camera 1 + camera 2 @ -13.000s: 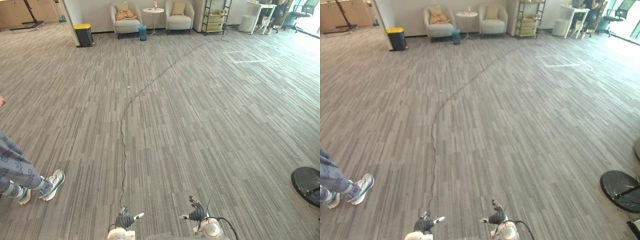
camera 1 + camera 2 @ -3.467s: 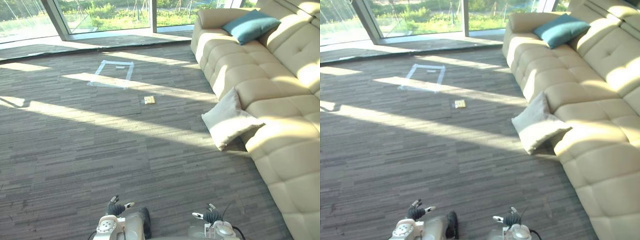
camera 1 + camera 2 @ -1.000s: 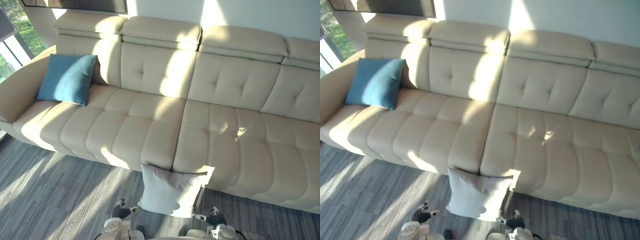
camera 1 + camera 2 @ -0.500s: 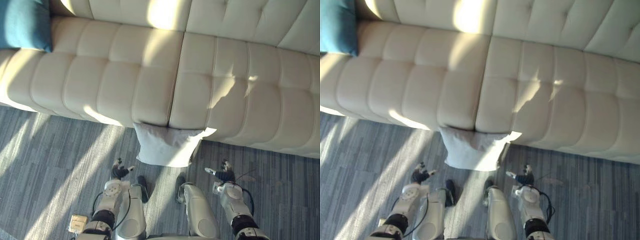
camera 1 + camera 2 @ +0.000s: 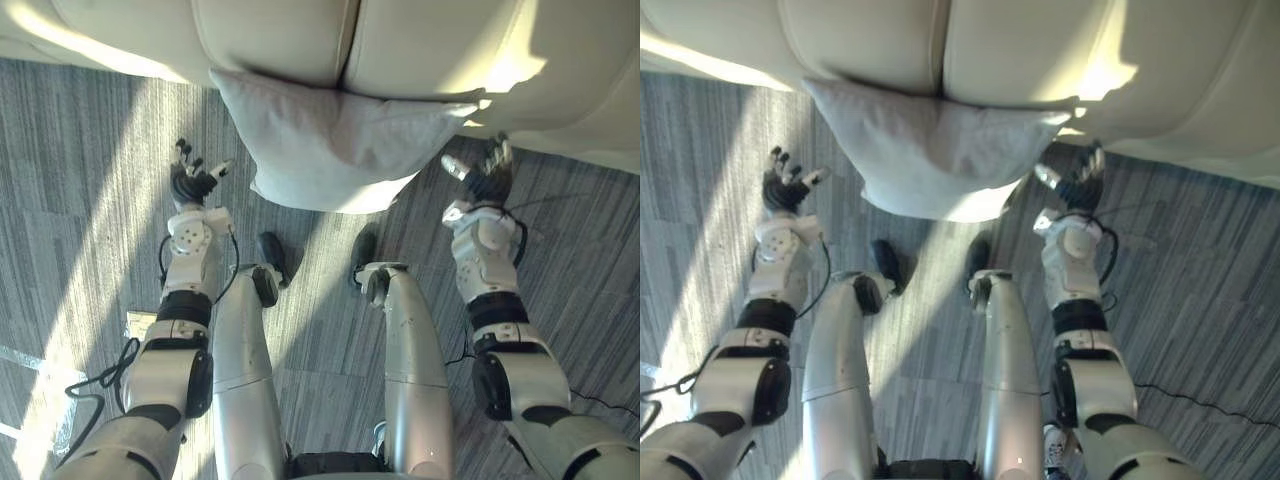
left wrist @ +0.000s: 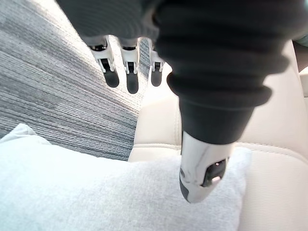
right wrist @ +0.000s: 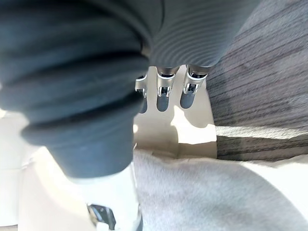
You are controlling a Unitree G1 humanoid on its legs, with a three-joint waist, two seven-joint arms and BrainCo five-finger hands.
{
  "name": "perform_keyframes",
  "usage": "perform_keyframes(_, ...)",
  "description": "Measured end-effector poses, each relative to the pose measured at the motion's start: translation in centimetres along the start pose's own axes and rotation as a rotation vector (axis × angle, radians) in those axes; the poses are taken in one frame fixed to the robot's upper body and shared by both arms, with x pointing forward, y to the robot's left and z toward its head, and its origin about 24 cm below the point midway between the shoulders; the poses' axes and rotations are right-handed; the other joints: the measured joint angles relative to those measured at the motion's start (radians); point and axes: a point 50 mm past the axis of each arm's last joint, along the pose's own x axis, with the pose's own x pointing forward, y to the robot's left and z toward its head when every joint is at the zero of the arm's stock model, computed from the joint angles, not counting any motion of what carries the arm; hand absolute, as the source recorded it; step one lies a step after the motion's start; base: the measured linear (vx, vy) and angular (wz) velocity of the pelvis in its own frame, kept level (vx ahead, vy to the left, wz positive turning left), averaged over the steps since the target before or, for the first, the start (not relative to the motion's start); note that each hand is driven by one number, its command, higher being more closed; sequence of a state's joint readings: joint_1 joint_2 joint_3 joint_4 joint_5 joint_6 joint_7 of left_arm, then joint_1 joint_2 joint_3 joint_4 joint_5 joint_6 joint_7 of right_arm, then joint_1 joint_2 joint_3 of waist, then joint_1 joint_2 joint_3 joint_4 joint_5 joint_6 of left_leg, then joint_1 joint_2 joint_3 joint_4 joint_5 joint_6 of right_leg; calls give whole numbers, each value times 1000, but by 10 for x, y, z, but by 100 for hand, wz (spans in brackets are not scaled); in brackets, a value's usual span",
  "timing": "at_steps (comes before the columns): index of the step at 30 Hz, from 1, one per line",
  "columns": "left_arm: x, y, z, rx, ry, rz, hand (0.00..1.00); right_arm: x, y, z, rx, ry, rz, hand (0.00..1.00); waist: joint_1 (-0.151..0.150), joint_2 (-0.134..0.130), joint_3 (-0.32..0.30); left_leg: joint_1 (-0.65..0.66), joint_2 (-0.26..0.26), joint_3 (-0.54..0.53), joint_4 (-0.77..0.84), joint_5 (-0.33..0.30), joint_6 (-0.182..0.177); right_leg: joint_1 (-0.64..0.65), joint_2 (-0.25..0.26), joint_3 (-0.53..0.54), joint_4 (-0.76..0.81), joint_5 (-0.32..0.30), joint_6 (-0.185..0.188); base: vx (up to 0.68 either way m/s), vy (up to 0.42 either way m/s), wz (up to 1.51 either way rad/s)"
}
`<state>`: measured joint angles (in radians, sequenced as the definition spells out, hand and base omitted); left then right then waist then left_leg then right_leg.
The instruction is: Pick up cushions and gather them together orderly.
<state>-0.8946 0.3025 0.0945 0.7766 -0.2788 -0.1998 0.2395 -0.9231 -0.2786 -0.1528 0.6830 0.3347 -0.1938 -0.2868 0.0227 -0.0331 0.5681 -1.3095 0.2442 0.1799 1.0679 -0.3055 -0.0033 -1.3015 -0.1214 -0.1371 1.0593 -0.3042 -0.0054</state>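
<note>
The grey cushion [image 5: 335, 145] leans on the carpet [image 5: 80, 150] against the sofa [image 5: 270, 30], between the left hand [image 5: 190, 182] and right hand [image 5: 487, 180], both loose-fingered and empty. Soft and light, so probably best squeezed by its side edges.

No lettering, label, brand mark, number or sign can be read on anything that is seen here.

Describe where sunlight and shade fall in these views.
Left eye view: a sunlit band crosses the carpet beside the left hand; the cushion lies mostly shaded against the sofa. Right wrist view: a bright patch on the sofa beyond the right hand.
</note>
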Motion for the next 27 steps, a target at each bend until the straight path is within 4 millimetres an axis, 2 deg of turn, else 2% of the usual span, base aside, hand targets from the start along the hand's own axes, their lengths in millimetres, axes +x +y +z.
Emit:
perform_keyframes(4,9,-36,30,15,-88,-111,0,10,27,27,64,-80,33,0,2,1,0,-109,-17,-11,7,21,6,-102,-20,-8,20,1,-2,-92,-10,13)
perform_keyframes(7,12,-48,42,15,-122,-141,0,10,34,32,96,-110,30,0,-8,2,1,-153,-20,-23,16,23,7,-133,-23,-17,22,4,-7,-67,32,4)
perform_keyframes(10,11,-71,57,6,-166,-184,0,11,43,40,128,-135,14,0,-19,2,1,-183,-30,-18,16,30,9,-166,-35,-14,29,8,-12,-41,41,5)
perform_keyframes(11,11,-78,64,-9,-185,-183,100,13,46,44,134,-145,10,100,-19,2,1,-198,-30,-17,16,34,9,-182,-36,-14,29,11,-18,-50,46,1)
perform_keyframes(16,11,-90,82,-50,-230,-157,100,20,51,53,136,-152,-9,100,-18,5,3,-243,-33,-20,16,52,3,-231,-38,-15,38,20,-31,-56,37,3)
perform_keyframes(27,1,-101,84,-153,-229,-126,100,18,58,47,213,-85,5,100,-8,11,6,-232,-30,-19,20,59,-4,-224,-36,-14,46,24,-34,-6,11,0)
